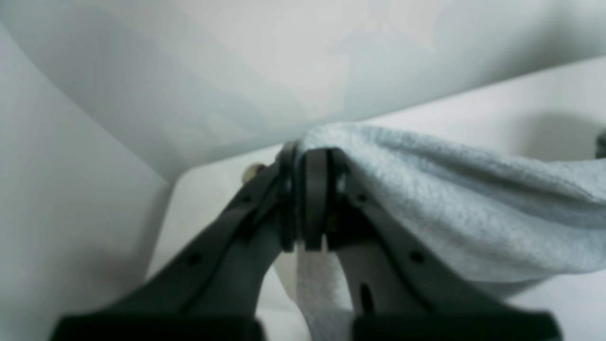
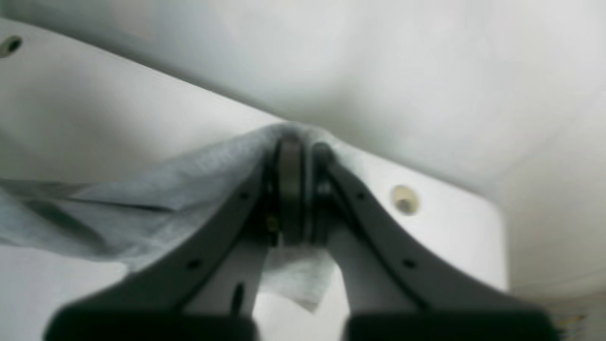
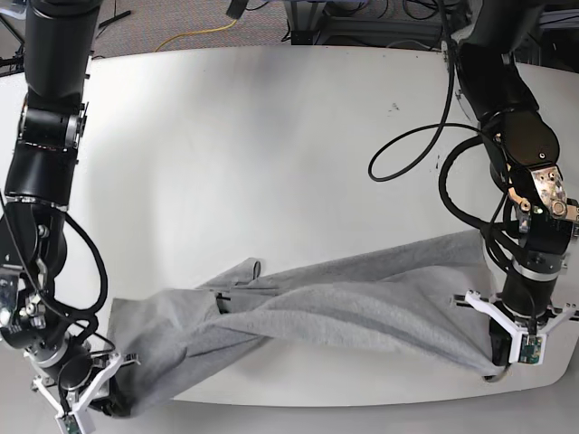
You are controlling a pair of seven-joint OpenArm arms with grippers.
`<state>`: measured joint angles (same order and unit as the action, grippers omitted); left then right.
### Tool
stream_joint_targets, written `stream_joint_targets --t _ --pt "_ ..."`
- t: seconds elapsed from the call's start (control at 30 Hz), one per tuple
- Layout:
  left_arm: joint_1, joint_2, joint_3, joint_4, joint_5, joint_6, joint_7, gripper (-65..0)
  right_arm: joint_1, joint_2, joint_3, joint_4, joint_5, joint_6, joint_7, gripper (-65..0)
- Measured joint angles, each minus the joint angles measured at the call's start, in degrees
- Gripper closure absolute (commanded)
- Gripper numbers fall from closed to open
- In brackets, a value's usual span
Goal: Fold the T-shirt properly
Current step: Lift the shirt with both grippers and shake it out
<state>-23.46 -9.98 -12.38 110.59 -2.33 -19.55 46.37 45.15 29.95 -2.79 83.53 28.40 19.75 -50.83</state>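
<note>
Base view: we see the T-shirt (image 3: 335,312) stretched and twisted across the near edge of the white bench (image 3: 271,154), spanning between the 2 arms. The left gripper (image 3: 508,351), on this view's right, holds 1 end of the cloth; the right gripper (image 3: 90,398), on this view's left, holds the other end at the bench's near corner. Left wrist view: we find the jaws of the left gripper (image 1: 312,199) together, clamped on grey fabric (image 1: 450,199). Right wrist view: the right gripper (image 2: 296,189) likewise has its jaws pinched on the cloth (image 2: 156,203).
</note>
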Motion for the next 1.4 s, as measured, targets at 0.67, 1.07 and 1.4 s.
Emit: stream_joint_targets --t 0.67,1.07,1.4 --pt "-32.2 -4.6 -1.4 -3.8 -0.3 -3.0 11.8 0.0 28.4 0.1 -12.5 -4.5 -16.8 12.9 -0.3 0.0" --pt "-37.7 -8.5 1.2 -3.2 0.1 -5.4 12.5 0.0 27.4 0.4 -12.1 0.7 -18.0 16.9 -8.6 0.0" --pt "-25.8 -7.6 1.8 -2.6 -0.4 -6.4 13.0 0.0 13.4 -0.7 0.5 9.6 -18.9 16.5 -11.3 0.0"
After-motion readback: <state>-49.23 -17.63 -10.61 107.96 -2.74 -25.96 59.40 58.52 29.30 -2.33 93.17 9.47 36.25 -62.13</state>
